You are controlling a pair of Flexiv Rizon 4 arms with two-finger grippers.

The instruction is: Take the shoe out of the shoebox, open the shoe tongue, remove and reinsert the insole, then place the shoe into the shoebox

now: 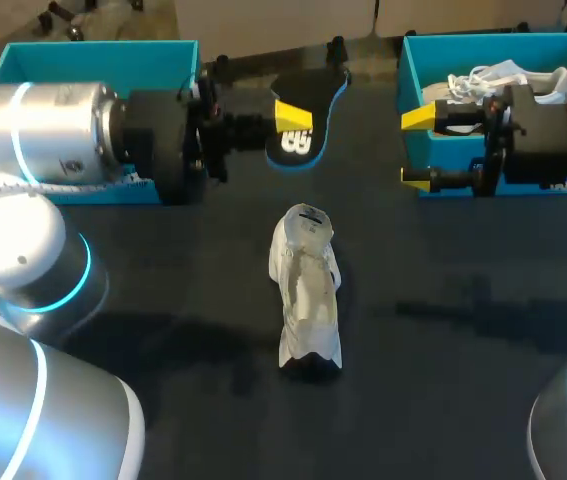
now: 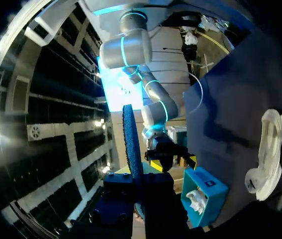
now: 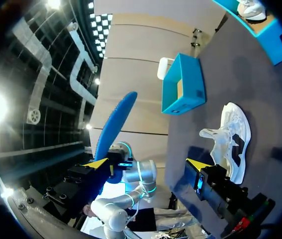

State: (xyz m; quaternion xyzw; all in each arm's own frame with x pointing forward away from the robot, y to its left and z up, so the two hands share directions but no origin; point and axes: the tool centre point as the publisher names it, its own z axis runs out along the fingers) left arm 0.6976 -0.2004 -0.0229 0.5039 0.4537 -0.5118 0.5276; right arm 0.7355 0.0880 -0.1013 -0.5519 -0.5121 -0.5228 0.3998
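Nearest the robot, at the middle of the dark table (image 1: 443, 330), a white shoe (image 1: 308, 290) lies lengthwise, one end toward the robot and the other toward the far edge, well apart from both grippers and outside either box. Beyond it, the left arm comes in from the left and its gripper (image 1: 288, 118) is clamped on the insole (image 1: 321, 100), which hangs in the air above the far part of the table; the left wrist view shows the insole edge-on, rising from between the fingers. Level with it, the right arm comes in from the right, and the right gripper (image 1: 415, 148) is spread wide with nothing between its yellow tips, hanging at the near left corner of the right shoebox (image 1: 493, 40). That teal box sits at the far right of the table and holds a second white shoe (image 1: 493, 78). Another teal shoebox (image 1: 93, 50) sits at the far left, partly hidden behind the left arm.
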